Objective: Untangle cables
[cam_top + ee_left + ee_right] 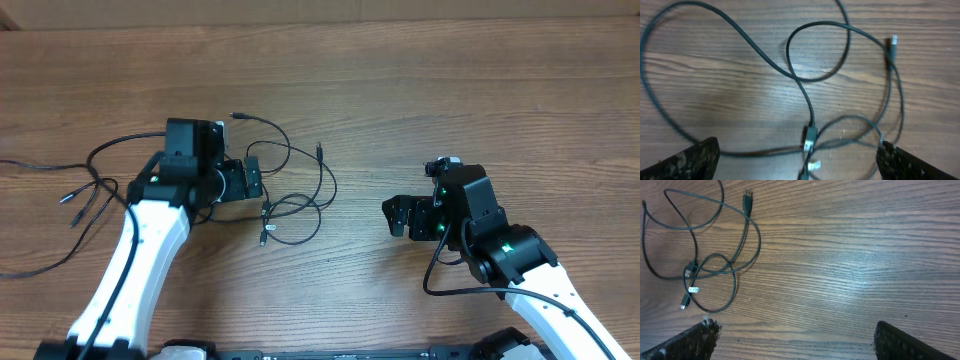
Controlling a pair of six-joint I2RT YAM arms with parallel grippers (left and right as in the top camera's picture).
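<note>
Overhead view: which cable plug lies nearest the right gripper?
The lone plug at the cables' top right; every other plug lies farther left.

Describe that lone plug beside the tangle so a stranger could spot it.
On the wooden table, find the loose black cable loops between the two arms. On their side facing the right arm, one silver-tipped plug points toward the far edge, alone; the other plugs sit close to the left arm.

Looped cables (268, 210) on wooden table (450, 90)
</note>
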